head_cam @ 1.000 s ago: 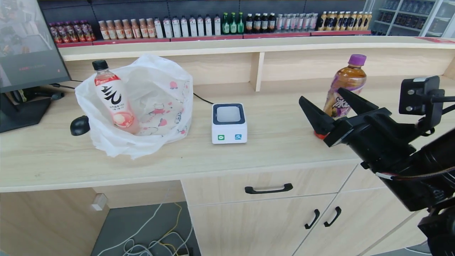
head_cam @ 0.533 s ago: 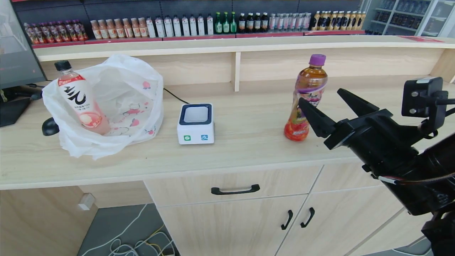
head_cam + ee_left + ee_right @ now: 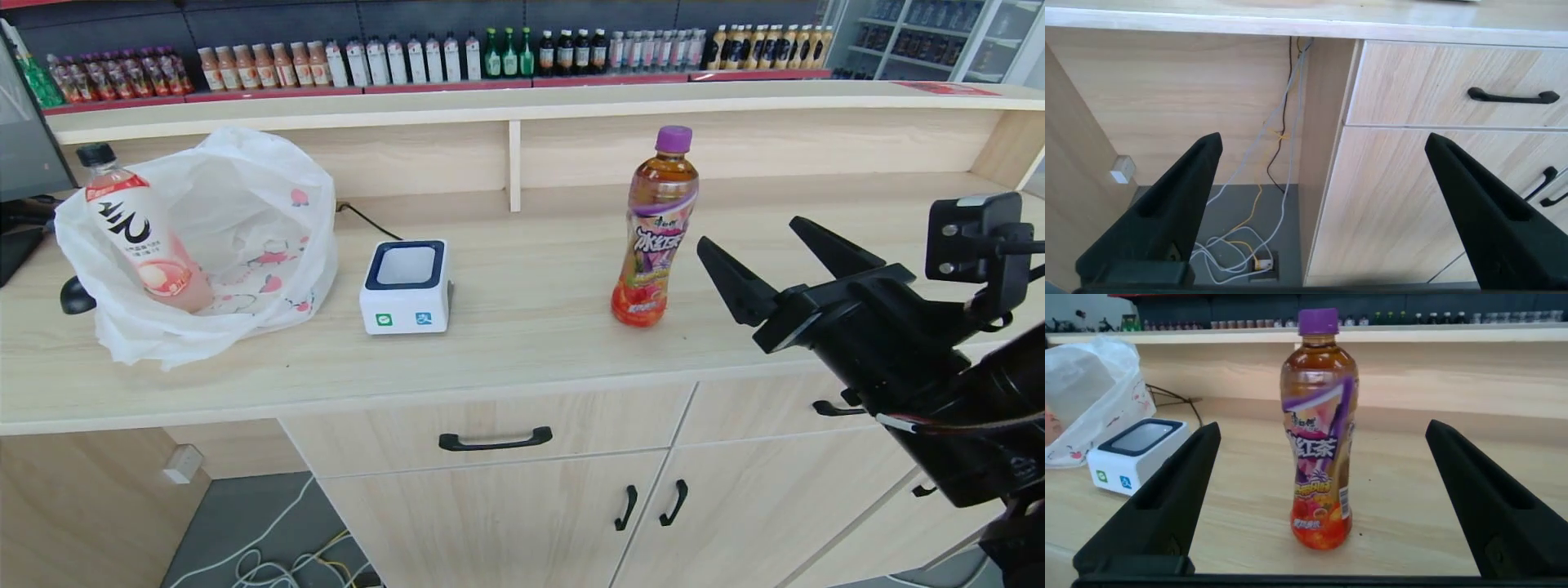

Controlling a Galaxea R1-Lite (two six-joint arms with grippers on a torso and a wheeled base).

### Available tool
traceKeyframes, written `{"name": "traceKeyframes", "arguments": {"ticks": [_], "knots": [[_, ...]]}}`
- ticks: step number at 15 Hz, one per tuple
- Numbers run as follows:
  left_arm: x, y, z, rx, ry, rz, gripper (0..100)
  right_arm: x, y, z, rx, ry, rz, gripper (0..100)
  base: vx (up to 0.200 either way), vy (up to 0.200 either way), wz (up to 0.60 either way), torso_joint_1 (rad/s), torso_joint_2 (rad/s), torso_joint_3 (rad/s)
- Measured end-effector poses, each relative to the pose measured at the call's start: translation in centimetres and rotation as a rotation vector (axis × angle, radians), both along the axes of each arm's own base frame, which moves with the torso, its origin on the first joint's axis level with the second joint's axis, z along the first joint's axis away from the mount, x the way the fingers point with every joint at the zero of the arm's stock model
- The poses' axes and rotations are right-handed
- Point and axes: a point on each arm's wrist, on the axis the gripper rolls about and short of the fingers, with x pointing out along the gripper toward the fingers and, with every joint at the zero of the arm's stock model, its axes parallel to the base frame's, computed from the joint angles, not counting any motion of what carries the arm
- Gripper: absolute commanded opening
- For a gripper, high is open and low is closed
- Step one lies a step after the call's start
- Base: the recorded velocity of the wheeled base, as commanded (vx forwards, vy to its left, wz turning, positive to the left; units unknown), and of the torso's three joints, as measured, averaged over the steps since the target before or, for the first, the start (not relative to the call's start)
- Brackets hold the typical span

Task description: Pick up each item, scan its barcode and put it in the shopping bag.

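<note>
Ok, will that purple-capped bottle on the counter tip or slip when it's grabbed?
Probably tippy: the bottle is tall and narrow, standing upright on the counter. It looks nearly full, so likely heavy for its size. Its glossy sides may be slippery.

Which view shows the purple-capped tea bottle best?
The right wrist view: the purple-capped tea bottle stands whole and central, label facing. The head view shows it smaller, right of the scanner. The left wrist view faces cabinet drawers.

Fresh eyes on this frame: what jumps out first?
The purple-capped tea bottle stands upright on the counter, with the open right hand near it, not touching. Farther left sit the white scanner and the shopping bag, a pink bottle already leaning inside.
</note>
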Motion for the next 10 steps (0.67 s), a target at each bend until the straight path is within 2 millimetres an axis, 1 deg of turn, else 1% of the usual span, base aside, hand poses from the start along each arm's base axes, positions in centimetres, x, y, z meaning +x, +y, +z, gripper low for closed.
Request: {"name": "traceKeyframes", "arguments": {"ticks": [4,7,10], "knots": [[0.0,0.0,0.0,0.0,0.0,0.001,100,-0.1,0.0,-0.4,-0.005,0.028,-0.013,100,0.0,0.0,0.0,0.0,0.0,0.0],[0.0,0.0,0.0,0.0,0.0,0.0,100,0.2,0.3,-1.5,-0.059,0.123,-0.005,100,0.0,0.0,0.0,0.0,0.0,0.0],[0.0,0.0,0.0,0.0,0.0,0.0,100,0.6,0.6,-2.0,-0.084,0.19,0.0,100,0.0,0.0,0.0,0.0,0.0,0.0]]}}
